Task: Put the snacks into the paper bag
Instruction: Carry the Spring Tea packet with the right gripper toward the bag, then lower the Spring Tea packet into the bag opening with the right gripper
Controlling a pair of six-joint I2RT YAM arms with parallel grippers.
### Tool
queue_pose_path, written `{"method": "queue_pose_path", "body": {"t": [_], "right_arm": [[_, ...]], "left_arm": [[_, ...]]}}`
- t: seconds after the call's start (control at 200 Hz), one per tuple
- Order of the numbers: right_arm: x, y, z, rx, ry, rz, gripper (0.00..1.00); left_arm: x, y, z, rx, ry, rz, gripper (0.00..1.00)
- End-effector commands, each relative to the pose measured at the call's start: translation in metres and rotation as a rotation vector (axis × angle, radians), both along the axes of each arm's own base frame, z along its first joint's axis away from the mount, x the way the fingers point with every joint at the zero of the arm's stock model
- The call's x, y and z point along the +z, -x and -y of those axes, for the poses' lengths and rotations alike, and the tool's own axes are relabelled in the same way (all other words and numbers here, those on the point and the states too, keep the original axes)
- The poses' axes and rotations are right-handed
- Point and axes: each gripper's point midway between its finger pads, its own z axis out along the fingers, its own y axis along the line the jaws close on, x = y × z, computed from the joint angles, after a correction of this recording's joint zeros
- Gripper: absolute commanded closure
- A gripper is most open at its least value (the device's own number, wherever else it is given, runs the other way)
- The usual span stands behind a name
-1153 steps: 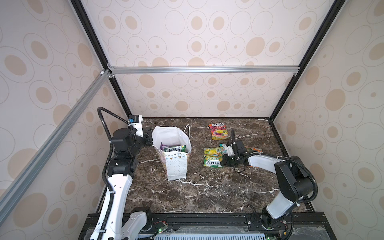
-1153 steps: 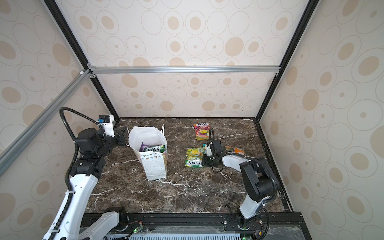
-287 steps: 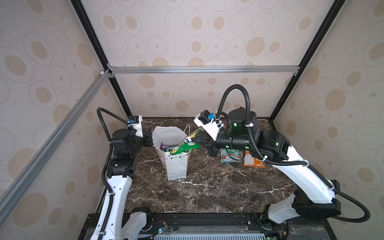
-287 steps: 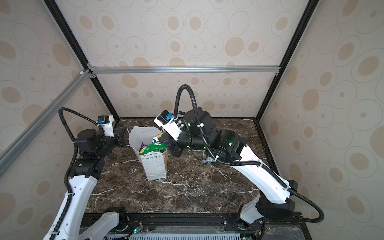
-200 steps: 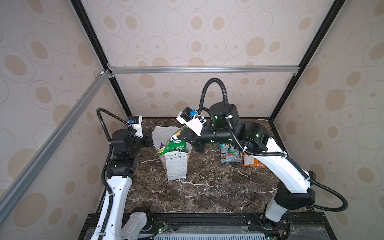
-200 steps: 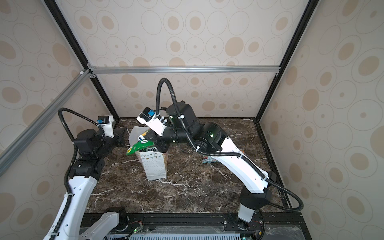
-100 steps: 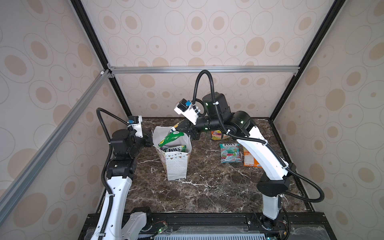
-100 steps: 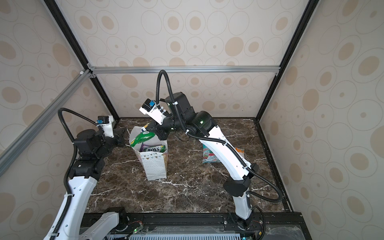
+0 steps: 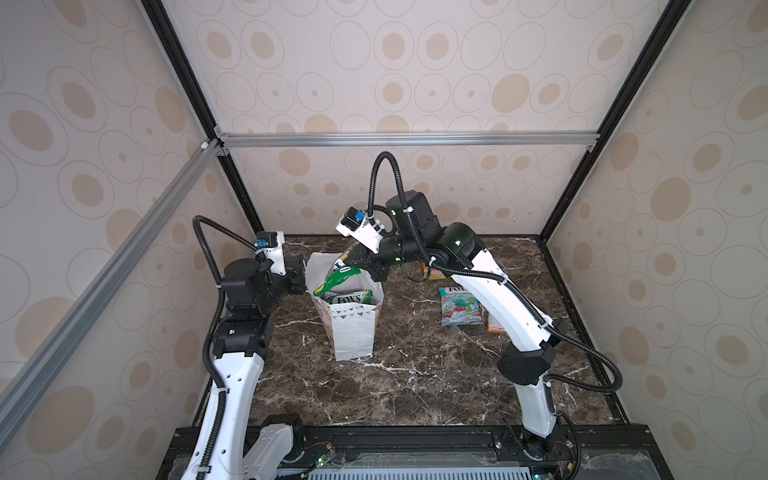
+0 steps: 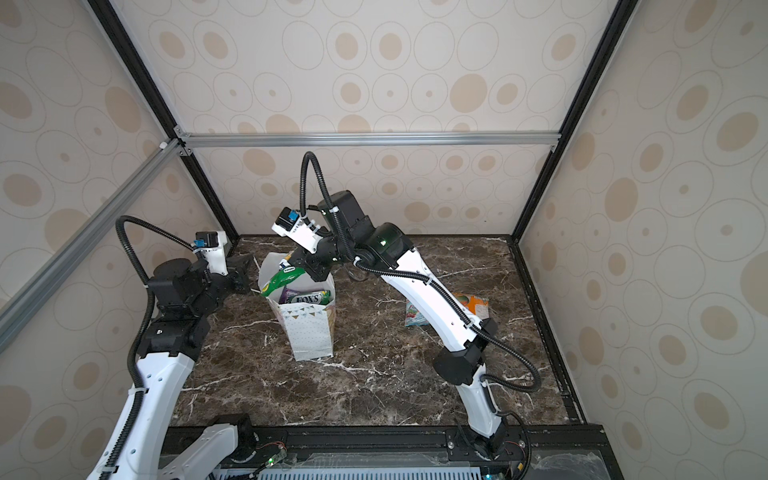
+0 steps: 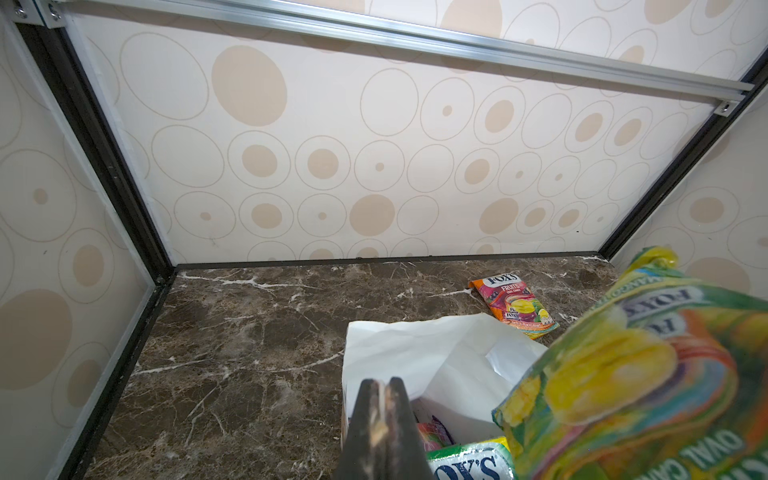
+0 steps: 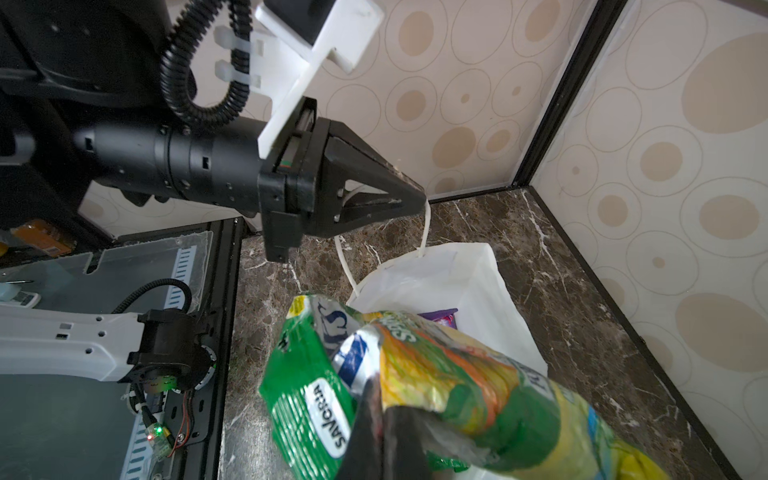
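Note:
The white paper bag (image 9: 353, 328) (image 10: 309, 332) stands open left of centre. My left gripper (image 9: 304, 274) (image 11: 384, 383) (image 12: 417, 197) is shut on its white cord handle (image 12: 426, 226) and holds that side up. My right gripper (image 9: 362, 266) (image 10: 306, 266) (image 12: 380, 401) is shut on a green-and-yellow snack pouch (image 9: 336, 279) (image 10: 282, 277) (image 12: 436, 374) (image 11: 648, 374). The pouch tilts down over the bag's mouth, its lower end at the rim. Inside the bag lie a green FOX'S pouch (image 9: 351, 298) (image 11: 469, 461) and a purple one (image 12: 440, 316).
On the marble top to the right of the bag lie a teal mint pouch (image 9: 459, 307) (image 10: 415, 316) and an orange pouch (image 9: 496, 326) (image 10: 473, 303). An orange-pink FOX'S pouch (image 11: 513, 303) (image 9: 434, 272) lies near the back wall, behind my right arm.
My right arm has swung left and back with the green-and-yellow pouch, bringing it from beside the bag to over its mouth. The left arm has stayed still on the handle.

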Motion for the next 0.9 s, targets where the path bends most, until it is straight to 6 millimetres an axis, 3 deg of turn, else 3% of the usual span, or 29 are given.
{"method": "queue_pose_path", "body": {"t": [0.0,0.455,0.895], "right_arm": [[0.014,-0.009,0.005,-0.019,-0.005,0.096,1.00],[-0.029,-0.034,0.009,-0.104,0.183,0.187,1.00],[-0.054,-0.016,0.000,-0.103,0.336,0.284,1.00]], "left_arm": [[0.023,0.003,0.000,-0.006,-0.025,0.077,1.00],[0.022,0.002,0.001,-0.012,-0.022,0.075,1.00],[0.022,0.002,-0.001,-0.004,-0.026,0.075,1.00]]}}
